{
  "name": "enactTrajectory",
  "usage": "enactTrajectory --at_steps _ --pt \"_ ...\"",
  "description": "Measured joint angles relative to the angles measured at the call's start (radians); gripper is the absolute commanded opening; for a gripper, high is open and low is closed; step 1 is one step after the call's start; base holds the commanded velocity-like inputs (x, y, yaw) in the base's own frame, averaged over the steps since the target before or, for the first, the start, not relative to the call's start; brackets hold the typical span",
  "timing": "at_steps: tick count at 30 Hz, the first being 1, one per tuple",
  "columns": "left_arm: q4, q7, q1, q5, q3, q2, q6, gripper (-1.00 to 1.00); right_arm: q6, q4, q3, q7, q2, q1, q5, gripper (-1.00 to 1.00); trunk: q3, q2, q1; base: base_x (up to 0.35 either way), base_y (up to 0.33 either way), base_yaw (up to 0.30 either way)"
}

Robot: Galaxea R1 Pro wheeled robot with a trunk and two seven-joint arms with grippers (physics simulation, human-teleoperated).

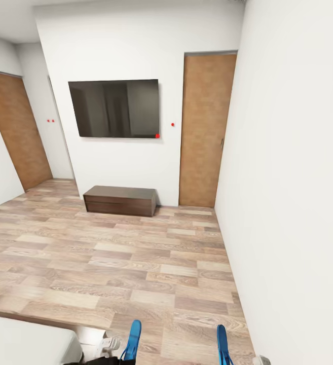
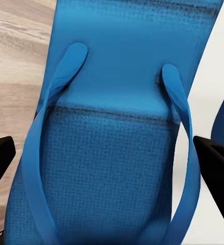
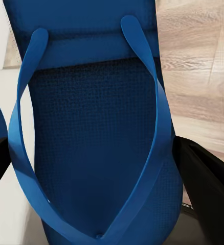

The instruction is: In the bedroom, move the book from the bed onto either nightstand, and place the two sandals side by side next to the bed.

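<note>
Each gripper holds one bright blue sandal upright. In the head view the left sandal (image 1: 133,340) and the right sandal (image 1: 222,345) stick up at the bottom edge, above the wood floor. In the left wrist view my left gripper (image 2: 109,163) is shut on its sandal (image 2: 112,153), with black fingers (image 2: 217,166) on both sides. My right gripper (image 3: 99,173) is likewise shut on the other sandal (image 3: 96,143). A corner of the bed (image 1: 24,337) with its light grey mattress lies at the lower left. The book and the nightstand are out of view.
A low dark brown cabinet (image 1: 119,199) stands against the far wall under a wall-mounted television (image 1: 114,108). Wooden doors stand at the right (image 1: 206,132) and the far left (image 1: 15,132). A white wall (image 1: 288,203) runs close along my right. Wood-plank floor (image 1: 125,263) stretches ahead.
</note>
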Motion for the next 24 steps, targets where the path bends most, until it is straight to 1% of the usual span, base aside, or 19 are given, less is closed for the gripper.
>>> enactTrajectory --at_steps 11,15,24 --pt "0.0 0.0 0.0 0.0 0.0 0.0 0.0 -1.0 -0.001 0.0 0.0 0.0 0.0 0.0 0.0 -1.0 0.0 0.0 0.0 0.0 0.0 -0.286" --pt "0.0 0.0 0.0 0.0 0.0 0.0 0.0 -1.0 -0.001 0.0 0.0 -0.001 0.0 0.0 0.0 -1.0 0.0 0.0 0.0 0.0 0.0 -0.073" --pt "0.001 0.001 0.0 0.001 0.0 0.0 -0.001 -1.0 -0.004 0.001 0.002 -0.007 0.0 0.0 0.001 -1.0 0.0 0.0 0.0 0.0 0.0 -0.005"
